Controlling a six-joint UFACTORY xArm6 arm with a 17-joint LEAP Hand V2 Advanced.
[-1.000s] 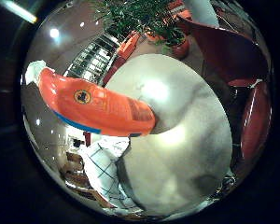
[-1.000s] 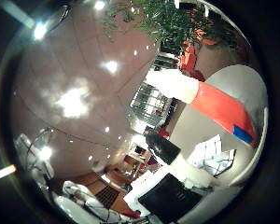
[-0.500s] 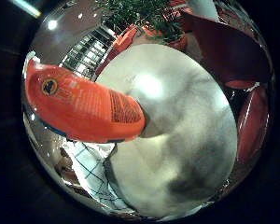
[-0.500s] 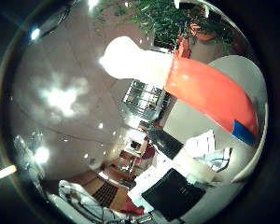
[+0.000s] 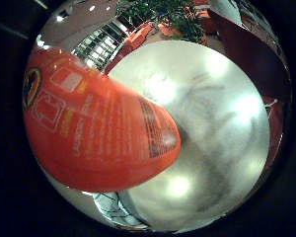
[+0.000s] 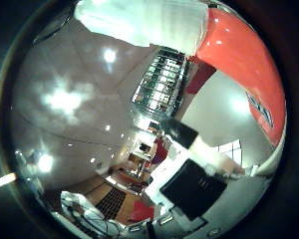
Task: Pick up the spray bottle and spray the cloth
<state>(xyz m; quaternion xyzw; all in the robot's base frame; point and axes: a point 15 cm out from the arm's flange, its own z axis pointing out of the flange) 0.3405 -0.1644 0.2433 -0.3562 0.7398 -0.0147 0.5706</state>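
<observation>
The white round tabletop (image 5: 222, 123) fills much of the little-finger-side view and is the largest surface present; chairs with dark red backs stand around its far edge; a potted plant (image 5: 163, 15) shows beyond it.

The spray bottle (image 5: 98, 133) is the next largest item; its orange body crowds the little-finger-side view and is therefore judged very close to the palm; its white spray head (image 6: 154, 22) and orange shoulder show at the edge of the thumb-side view.

The checked cloth (image 5: 113, 210) appears only as a thin strip beside the bottle, at the edge of the tabletop; most of it is hidden by the bottle body.

The hand: no fingers can be made out with certainty in either view; whether it is open, curled or gripping the bottle cannot be told.

Risks, as judgement:
- Bottle tipped or pushed along the smooth tabletop if the palm meets it before the fingers wrap round; cause: close, off-centre approach.
- Trigger out of reach; cause: grip taken low on the body, away from the spray head.
- Spray missing the cloth; cause: cloth largely hidden, nozzle direction unconfirmed.
</observation>
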